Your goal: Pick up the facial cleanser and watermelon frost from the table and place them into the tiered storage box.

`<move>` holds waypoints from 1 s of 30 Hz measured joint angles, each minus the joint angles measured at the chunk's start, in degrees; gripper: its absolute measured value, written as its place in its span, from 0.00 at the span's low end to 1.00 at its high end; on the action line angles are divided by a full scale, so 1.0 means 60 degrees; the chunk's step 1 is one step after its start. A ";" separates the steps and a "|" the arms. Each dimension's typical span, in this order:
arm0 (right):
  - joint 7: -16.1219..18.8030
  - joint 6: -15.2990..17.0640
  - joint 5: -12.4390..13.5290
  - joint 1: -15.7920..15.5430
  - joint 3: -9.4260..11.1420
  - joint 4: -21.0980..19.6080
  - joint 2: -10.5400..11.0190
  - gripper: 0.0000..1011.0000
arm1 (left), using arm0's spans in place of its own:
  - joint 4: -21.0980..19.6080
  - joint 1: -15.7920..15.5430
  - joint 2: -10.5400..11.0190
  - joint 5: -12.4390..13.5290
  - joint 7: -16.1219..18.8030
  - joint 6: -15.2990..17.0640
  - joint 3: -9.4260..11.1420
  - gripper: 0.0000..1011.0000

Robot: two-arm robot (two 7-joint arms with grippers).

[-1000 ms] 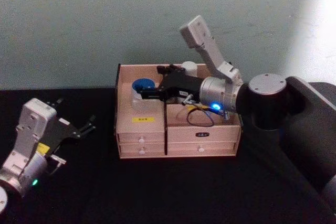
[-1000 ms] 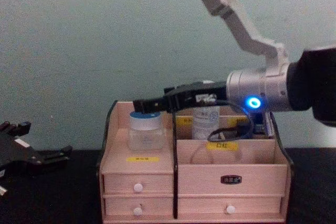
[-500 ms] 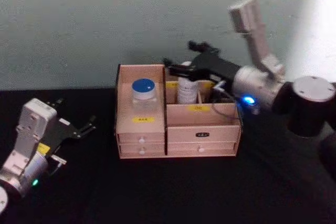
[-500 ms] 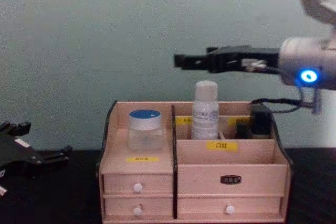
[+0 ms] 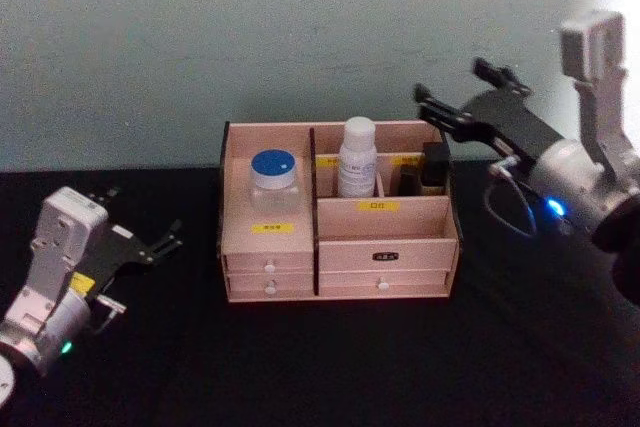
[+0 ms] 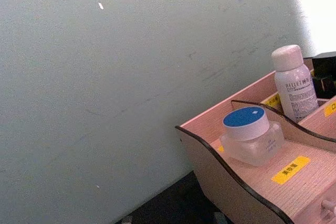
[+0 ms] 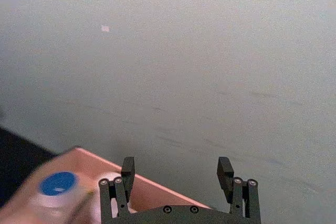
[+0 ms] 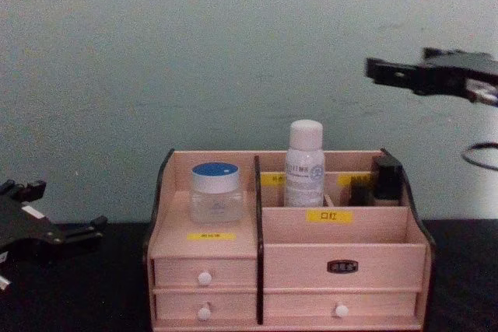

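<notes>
Tiered storage box [image 5: 340,247] sits at the middle of my head view on the black table [image 5: 300,367], its drawers with white knobs facing me. From the box's centre, a clear jar with a blue lid [image 5: 273,179] stands upright at about 10 o'clock, on the left-hand step above a yellow label. A white bottle with a pale cap [image 5: 357,157] stands upright in the back row at roughly 12 o'clock, and a small dark container [image 5: 434,167] sits in the back compartment at about 2 o'clock. I cannot tell which of these is the cleanser and which the watermelon frost.

My right gripper [image 5: 460,97] hangs in the air at about 2 o'clock from the box, above and beyond its right rear corner, clear of everything. Its two black fingers [image 7: 127,170] are spread wide apart with nothing between them.

My left gripper [image 5: 165,239] is parked low over the table at 9 o'clock from the box, well apart from it, fingers splayed and holding nothing.
</notes>
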 joint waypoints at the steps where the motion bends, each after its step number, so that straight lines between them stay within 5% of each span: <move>1: -0.0258 -0.0132 -0.0104 -0.0213 0.0146 -0.0043 -0.0019 0.99 | -0.0001 0.0000 0.0000 0.0000 0.0000 0.0000 0.0000 0.99; 15: -0.1883 -0.0860 -0.0936 -0.1213 0.0947 0.0351 -0.0494 0.99 | 0.0000 -0.0001 0.0000 0.0000 0.0000 0.0000 0.0000 0.99; 30: -0.1909 -0.0593 -0.1342 -0.1278 0.1037 0.1416 -0.0913 0.99 | -0.0001 -0.0001 0.0000 0.0000 0.0000 0.0000 0.0000 0.99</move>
